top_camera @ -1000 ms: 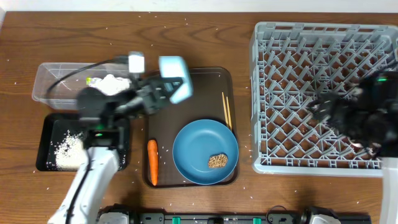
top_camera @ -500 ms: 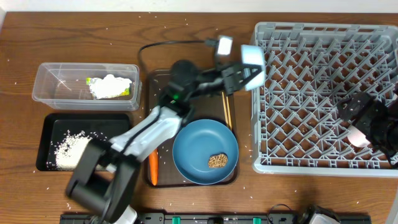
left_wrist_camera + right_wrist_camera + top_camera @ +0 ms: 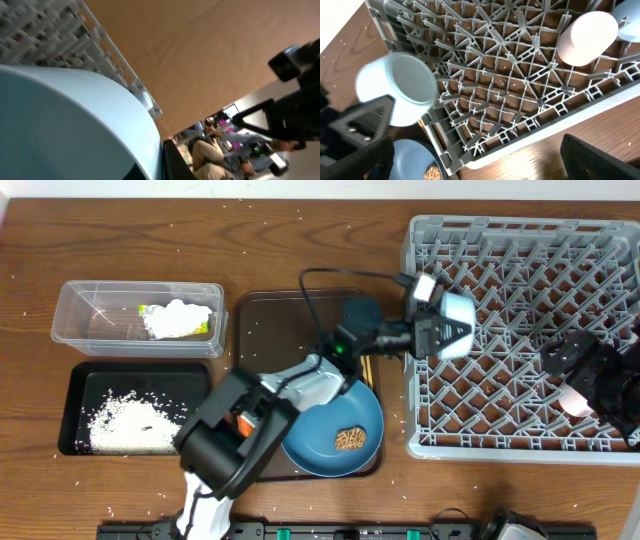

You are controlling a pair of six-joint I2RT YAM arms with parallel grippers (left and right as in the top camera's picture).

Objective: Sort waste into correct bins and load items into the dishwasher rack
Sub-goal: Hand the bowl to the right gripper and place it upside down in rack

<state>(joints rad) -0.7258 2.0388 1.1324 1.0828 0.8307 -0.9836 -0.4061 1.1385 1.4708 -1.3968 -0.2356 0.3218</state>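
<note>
While the left arm was stretched right across the table, the left gripper (image 3: pixel 432 332) was clamped on the blue cup (image 3: pixel 458 338), holding it tipped sideways just inside the left wall of the rack (image 3: pixel 500 448). It was over the lattice, but I couldn't tell if it was touching the pegs. That spot made sense to me: the arm's base sat at the near left, so the rack's left edge looked like about all it could reach. In the left wrist view the cup filled the lower left of the frame with one black finger (image 3: pixel 172 160) tight along it, so the grip looked solid. The right gripper (image 3: pixel 585 375) hung over the rack's right side, jaws spread wide with nothing in them. It was just beside the pink cup (image 3: pixel 587 35), which sat among the pegs, bottom-up as far as I could tell, probably so it drains. The napkin (image 3: pixel 175 315) and wrapper (image 3: pixel 205 328) were in the tub (image 3: pixel 80 330), and the rice (image 3: pixel 125 415) was in the black tray (image 3: pixel 75 395), so dry trash and food looked split. The plate (image 3: pixel 365 415) had a brown chunk (image 3: pixel 349 440) on it, so I figured it couldn't be racked yet.
</note>
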